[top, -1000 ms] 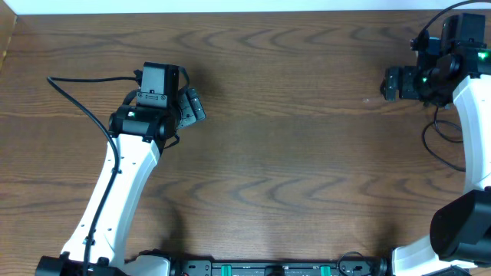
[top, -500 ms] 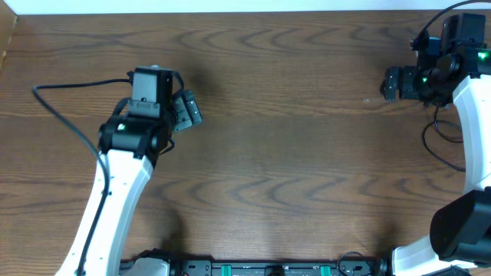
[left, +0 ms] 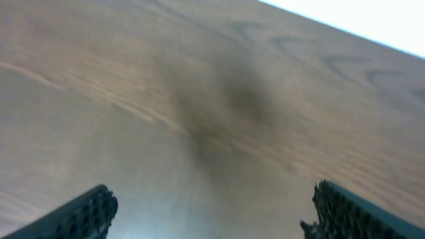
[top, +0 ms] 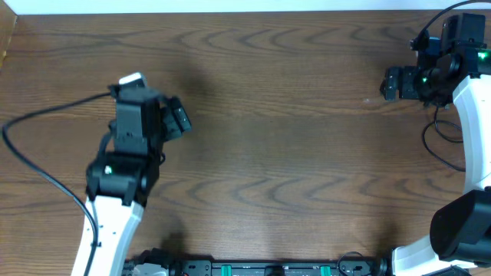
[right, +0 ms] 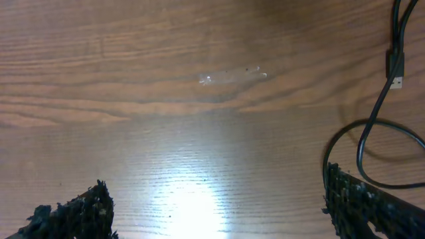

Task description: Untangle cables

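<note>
While both stand wide open and empty, left claw (left: 209, 222) hangs over table (left: 133, 79) | right claw (right: 212, 212): black cable (right: 370, 123) lies to its right, near right finger, not gripped.

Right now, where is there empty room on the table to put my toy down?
The wide bare middle of the table, between the left claw and the right claw, is free. It is crowded beside the right claw, where a black cable loops.
</note>
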Controlling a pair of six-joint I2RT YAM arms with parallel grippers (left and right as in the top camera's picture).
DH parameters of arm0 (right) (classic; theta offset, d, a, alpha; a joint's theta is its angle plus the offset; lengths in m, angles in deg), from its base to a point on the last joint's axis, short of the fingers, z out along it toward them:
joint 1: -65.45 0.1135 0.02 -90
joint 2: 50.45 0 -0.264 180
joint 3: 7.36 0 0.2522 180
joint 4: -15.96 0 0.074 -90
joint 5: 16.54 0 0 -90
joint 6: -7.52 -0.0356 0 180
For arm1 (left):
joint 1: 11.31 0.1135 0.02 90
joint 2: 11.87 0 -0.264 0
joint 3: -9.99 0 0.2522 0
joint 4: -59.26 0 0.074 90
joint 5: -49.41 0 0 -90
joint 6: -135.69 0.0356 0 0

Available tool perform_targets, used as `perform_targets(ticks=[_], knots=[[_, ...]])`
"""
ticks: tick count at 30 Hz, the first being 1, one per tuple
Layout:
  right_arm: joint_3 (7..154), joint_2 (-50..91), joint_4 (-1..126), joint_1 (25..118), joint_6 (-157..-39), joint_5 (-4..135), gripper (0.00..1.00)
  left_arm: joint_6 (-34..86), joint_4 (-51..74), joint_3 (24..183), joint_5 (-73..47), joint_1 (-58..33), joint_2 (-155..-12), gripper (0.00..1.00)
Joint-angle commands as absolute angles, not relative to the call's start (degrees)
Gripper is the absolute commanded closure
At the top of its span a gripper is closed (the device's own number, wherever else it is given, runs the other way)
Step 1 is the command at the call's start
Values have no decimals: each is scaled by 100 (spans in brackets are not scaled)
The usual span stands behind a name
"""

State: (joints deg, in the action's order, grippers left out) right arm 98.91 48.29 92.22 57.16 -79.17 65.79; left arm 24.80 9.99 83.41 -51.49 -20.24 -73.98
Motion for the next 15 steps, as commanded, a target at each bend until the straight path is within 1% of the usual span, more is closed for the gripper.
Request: perform_targets(ticks=[1, 9, 15], knots=[[9893, 4737, 9231, 5729, -7987, 6625, 1, 2550, 1587, 7533, -5166, -1985, -6858, 5], [9893, 4737, 9233, 5729, -7989, 6625, 1, 2550, 3128, 5959, -5151, -1985, -5394, 5], [9893, 4737, 9233, 5729, -7989, 6625, 1, 2552, 4695, 4855, -5153, -1969, -4500, 5]])
